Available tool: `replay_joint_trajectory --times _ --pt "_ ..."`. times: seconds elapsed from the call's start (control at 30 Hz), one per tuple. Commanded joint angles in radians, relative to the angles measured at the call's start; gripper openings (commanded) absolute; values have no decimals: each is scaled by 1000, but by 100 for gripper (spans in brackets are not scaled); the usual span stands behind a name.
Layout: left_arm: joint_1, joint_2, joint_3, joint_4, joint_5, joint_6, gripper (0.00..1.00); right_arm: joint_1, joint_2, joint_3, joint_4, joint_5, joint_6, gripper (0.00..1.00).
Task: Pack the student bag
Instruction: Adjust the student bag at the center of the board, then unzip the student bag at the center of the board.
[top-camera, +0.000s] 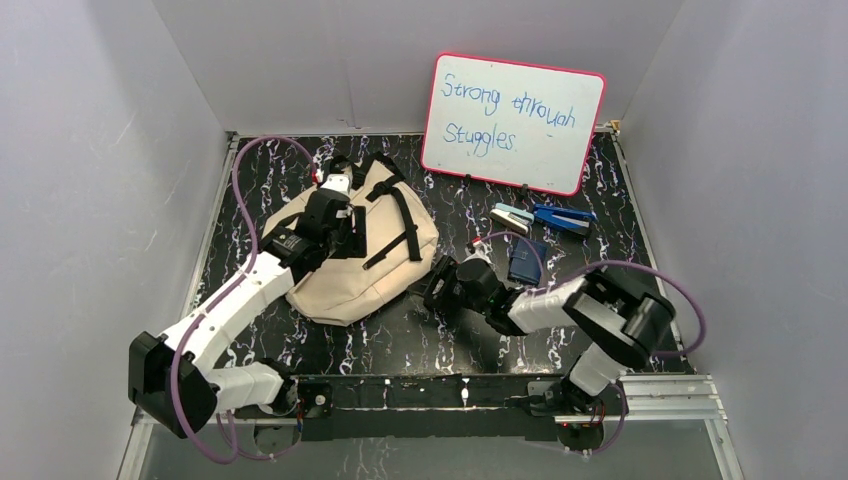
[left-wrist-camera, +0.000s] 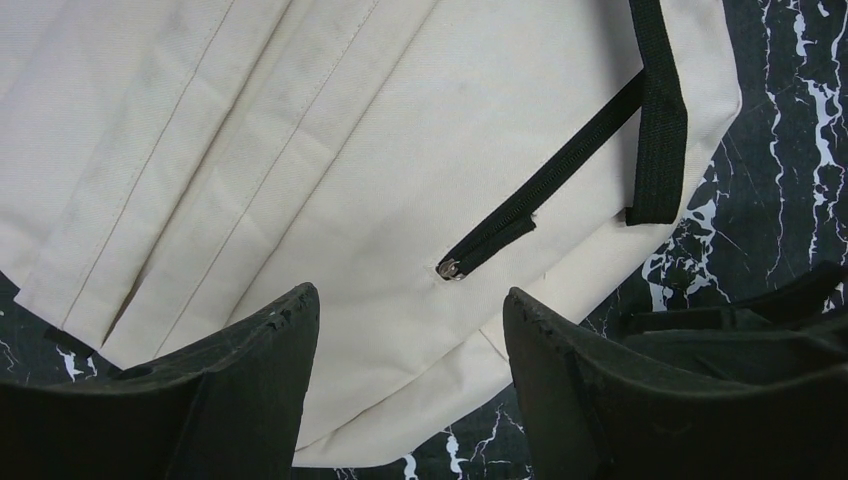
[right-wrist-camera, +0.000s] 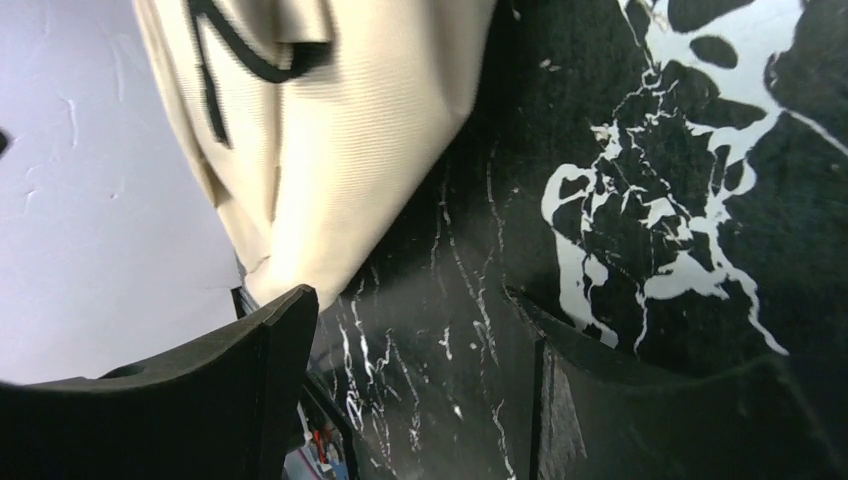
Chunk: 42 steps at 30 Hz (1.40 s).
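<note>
Canvas of a pale cream colour makes the student bag (top-camera: 370, 265), and it lies flat on the black marbled worktop (top-camera: 400, 340), on the left half, with its dark straps (top-camera: 400, 225) upward. It looks closed and rather empty, because the cloth sinks into soft folds.

The left claw (left-wrist-camera: 410, 298) hangs directly over the bag. Its two fingers stand apart and nothing is between them. Just in front of them the wrist view shows a black zipper (left-wrist-camera: 520, 205) which runs in a slant, with its small metal pull (left-wrist-camera: 450, 268) at the lower end.

The right claw (right-wrist-camera: 412, 300) is low over the worktop, just beside the lower right corner of the bag. Its fingers are also apart and hold nothing. Whether it touches the cloth, I cannot tell.

I judge the bag to be light and limp. It will bend, slide on the smooth worktop and collapse if it is lifted by one point only. The cloth is not fragile and not slippery, so a pinch on a fold or on a seam should hold. The woven straps are firmer and give the safer place for lifting. For opening, the metal pull is the place to take, but it is small, and the other claw must probably hold the cloth down near it.

Behind the right arm lie a blue stapler (top-camera: 565, 218) and a dark blue notebook (top-camera: 525, 260).
</note>
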Motion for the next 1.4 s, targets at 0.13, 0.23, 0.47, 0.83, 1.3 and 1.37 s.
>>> replay_joint_trajectory --times 0.13,0.23,0.47,0.83,1.3,1.37 --pt "8 -58 -17 -35 -18 1 65 24 205 99 302 -46 71 65" --pt "8 -65 -31 -38 -16 -11 65 23 230 108 336 -33 46 52" --pt "8 -89 -141 16 5 -131 65 22 214 98 268 -2 -36 14" --pt "8 -112 -292 122 30 -243 64 40 -2 4 3 -22 -210 21" --pt "8 -133 -430 144 -13 -400 56 45 -139 382 -457 -103 -834 51" --pt "8 -135 -440 138 -22 -412 54 44 -71 483 -505 -169 -890 52"
